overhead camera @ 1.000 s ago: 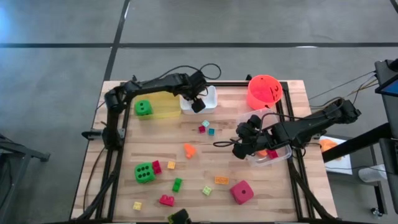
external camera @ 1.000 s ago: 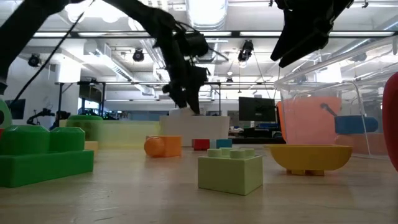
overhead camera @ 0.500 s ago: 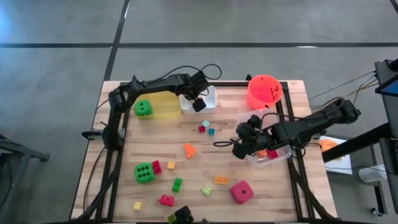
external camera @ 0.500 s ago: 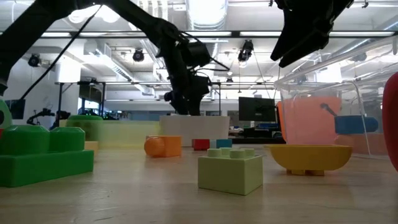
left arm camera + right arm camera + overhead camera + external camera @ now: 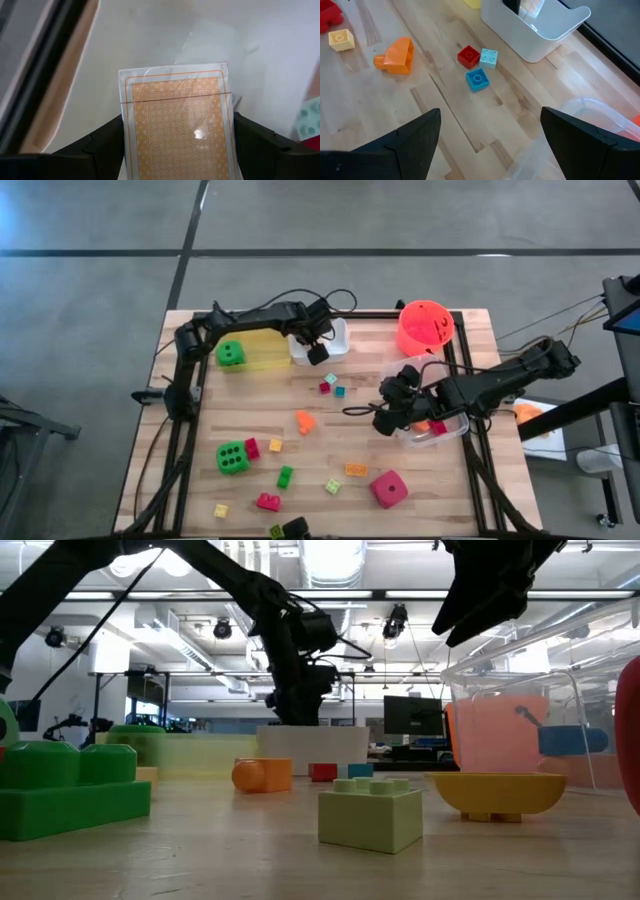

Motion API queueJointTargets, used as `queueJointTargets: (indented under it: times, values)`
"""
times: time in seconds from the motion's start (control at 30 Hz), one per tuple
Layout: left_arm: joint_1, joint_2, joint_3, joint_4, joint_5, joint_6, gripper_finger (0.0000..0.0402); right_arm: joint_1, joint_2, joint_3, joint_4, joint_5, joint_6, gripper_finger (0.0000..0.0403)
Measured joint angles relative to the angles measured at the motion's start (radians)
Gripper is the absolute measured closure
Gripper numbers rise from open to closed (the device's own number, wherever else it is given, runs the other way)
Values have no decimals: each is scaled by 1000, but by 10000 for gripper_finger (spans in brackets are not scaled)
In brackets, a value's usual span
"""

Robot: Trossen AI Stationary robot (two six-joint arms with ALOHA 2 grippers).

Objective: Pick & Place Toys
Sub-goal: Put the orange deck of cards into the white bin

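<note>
Orange-backed card (image 5: 177,125) is pinched in my left claw (image 5: 318,352) over the white tray (image 5: 340,343), right claw (image 5: 386,416) hangs released by the clear tray (image 5: 452,430), and most bricks and dice are scattered on the worktop (image 5: 300,470).

a grey floor (image 5: 90,330) surrounds the table, and ceiling lights (image 5: 330,560) glow over distant monitors (image 5: 412,718).

I'm seeing my right gripper (image 5: 490,135) hanging spread over the table (image 5: 380,105); an orange piece (image 5: 397,56), red brick (image 5: 468,56) and two blue bricks (image 5: 479,80) are lying near the white tray (image 5: 545,30).
</note>
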Motion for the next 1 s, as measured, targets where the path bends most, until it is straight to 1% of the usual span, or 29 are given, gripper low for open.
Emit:
queueJointTargets:
  times: [0.2,0.43,1.0]
  values:
    - [-4,1,-60,26,4,-55,112,0,0,0,3,0,0,66]
    - [-12,0,-110,69,11,-64,113,0,0,0,6,0,0,66]
    - [-14,-2,-122,91,25,-63,113,0,0,0,13,-4,-6,66]
